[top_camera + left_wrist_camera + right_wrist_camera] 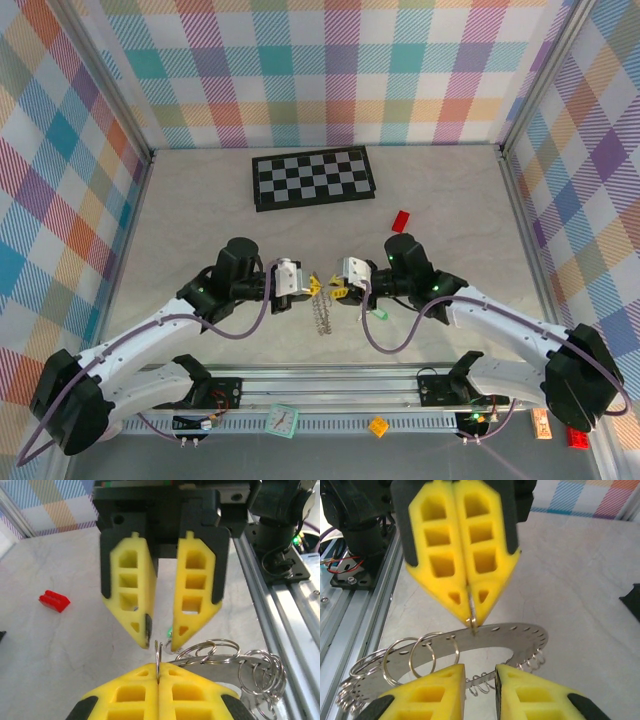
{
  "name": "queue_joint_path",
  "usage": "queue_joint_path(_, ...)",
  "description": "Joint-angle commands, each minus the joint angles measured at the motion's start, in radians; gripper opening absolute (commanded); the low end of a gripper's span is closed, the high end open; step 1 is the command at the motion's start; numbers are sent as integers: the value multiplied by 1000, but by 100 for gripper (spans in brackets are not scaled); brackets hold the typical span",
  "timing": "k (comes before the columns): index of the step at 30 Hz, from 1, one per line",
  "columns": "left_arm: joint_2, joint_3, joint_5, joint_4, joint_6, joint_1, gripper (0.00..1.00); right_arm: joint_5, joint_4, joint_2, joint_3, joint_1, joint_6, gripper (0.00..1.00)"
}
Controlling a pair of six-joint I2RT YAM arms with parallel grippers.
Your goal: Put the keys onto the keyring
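Bright even light, soft shadows, wrist views blurred up close

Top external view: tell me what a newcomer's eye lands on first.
The two arms meet tip to tip mid-table: the left fingers shut on a wire loop of the keyring, the right fingers facing them, apart. Behind them lies a black-and-white chequered board, a small red block off its right corner.
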Motion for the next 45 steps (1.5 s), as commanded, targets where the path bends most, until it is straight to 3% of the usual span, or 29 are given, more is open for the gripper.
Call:
queue_joint_path(1, -40, -44, -66, 82, 121, -27, 0, -5, 42, -26, -15, 10, -52, 22)
queue_joint_path(8, -39, -42, -77, 80, 140, -30, 0, 26, 49, -28, -12, 20, -65, 21)
queue_joint_path(13, -31, -25, -105, 55, 70, -29, 0, 186, 76, -48, -32, 15, 49, 21)
queue_joint_path(16, -34, -14, -127, 43, 11, -29, 0, 277, 63, -69, -47, 13, 228, 26)
queue_joint_path(19, -28, -10, -168, 74, -111, -29, 0, 447, -55, -76, -25, 13, 565, 28)
queue_joint_path(21, -19, 1, -193, 66, -192, -29, 0, 602, -259, -48, 32, 13, 811, 30)
queue_joint_path(23, -18, 0, -215, 66, -258, -30, 0, 681, -473, 2, 100, 13, 962, 29)
queue_joint_path(26, -26, -14, -234, 79, -312, -29, 0, 670, -670, 70, 157, 13, 1047, 29)
queue_joint_path(31, -25, -23, -227, 81, -313, -28, 0, 646, -702, 99, 139, -2, 994, 36)
queue_joint_path(38, 3, -11, -235, 57, -302, -26, 0, 546, -715, 303, 205, -55, 918, 40)
queue_joint_path(45, 13, -11, -221, 69, -298, -20, 0, 566, -720, 429, 264, -55, 859, 40)
